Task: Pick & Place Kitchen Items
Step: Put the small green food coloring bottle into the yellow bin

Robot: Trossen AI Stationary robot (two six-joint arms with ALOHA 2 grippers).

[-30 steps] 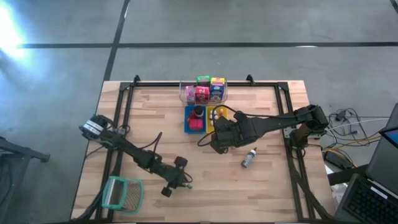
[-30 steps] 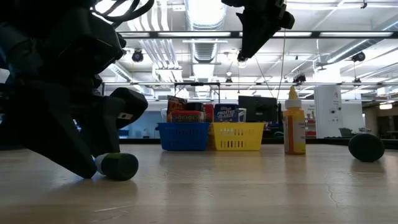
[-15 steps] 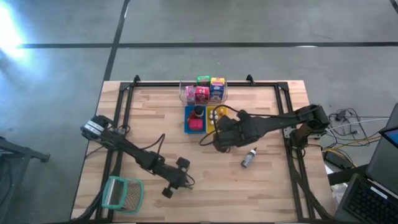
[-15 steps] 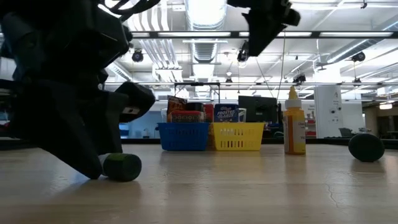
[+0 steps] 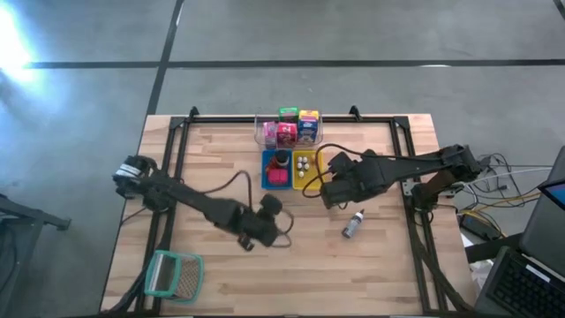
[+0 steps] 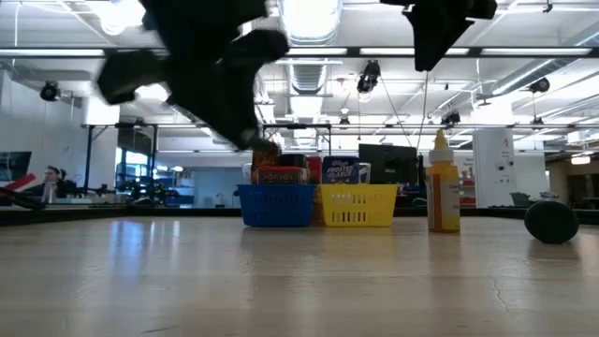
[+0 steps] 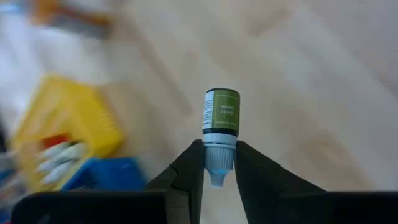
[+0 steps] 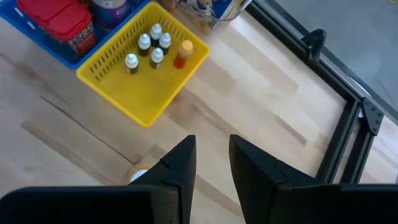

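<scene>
The left gripper (image 7: 219,163) is above the middle of the counter (image 5: 212,159), and its fingers (image 7: 189,165) are clamped on the cap end of a small bottle (image 7: 220,124) with a green label. The bottle points forward from the fingers and does not touch the wood. In the high view this gripper (image 5: 265,221) is just in front of the blue tray (image 5: 275,168).

The right gripper (image 8: 211,162) hangs over the counter beside the yellow tray (image 8: 134,93); its fingers (image 8: 180,163) stand apart with nothing between them. In the yellow tray stand five small white-capped bottles (image 8: 148,50) and one orange-capped bottle (image 8: 181,53). The blue tray holds a pink packet (image 5: 277,177) and a dark jar (image 5: 281,159). Behind the trays, a clear tub (image 5: 289,130) holds pink, green and blue packets. A grey bottle (image 5: 353,224) lies on the wood near the right gripper (image 5: 340,187). A mesh basket (image 5: 173,274) lies at the front left corner.
</scene>
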